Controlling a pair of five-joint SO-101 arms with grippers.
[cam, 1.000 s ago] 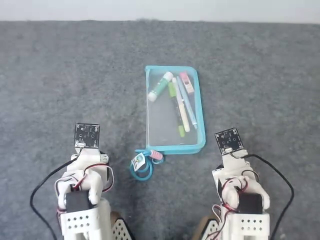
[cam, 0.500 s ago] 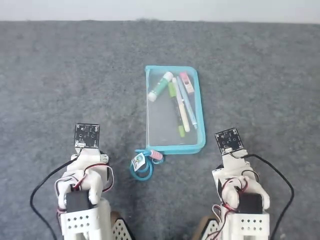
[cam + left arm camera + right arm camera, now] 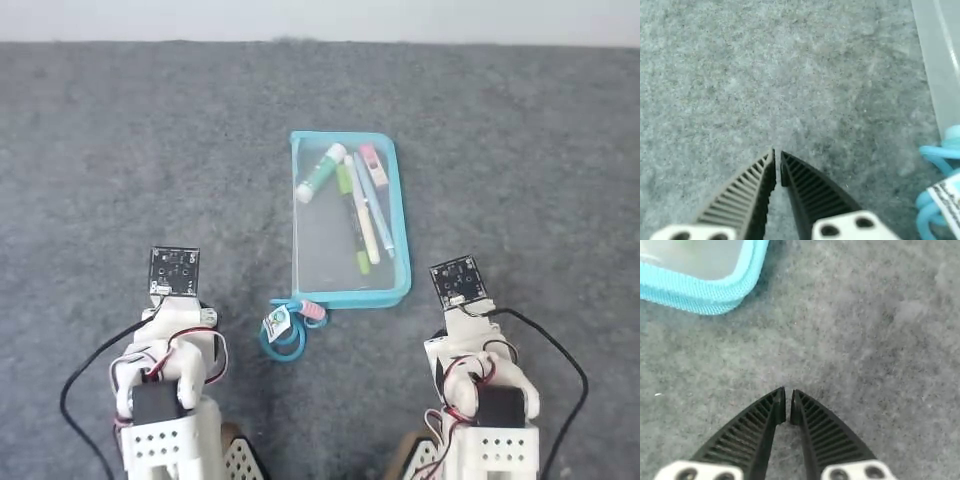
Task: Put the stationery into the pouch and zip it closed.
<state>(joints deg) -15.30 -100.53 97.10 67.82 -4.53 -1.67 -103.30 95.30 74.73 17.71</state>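
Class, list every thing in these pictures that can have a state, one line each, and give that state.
pouch: lying flat on the carpet; whether its zip is fully closed cannot be told.
stationery: inside the pouch, seen through its clear face.
blue loop: lying on the carpet at the pouch's near corner.
left gripper: shut, holding nothing, over bare carpet.
right gripper: shut, holding nothing, apart from the pouch.
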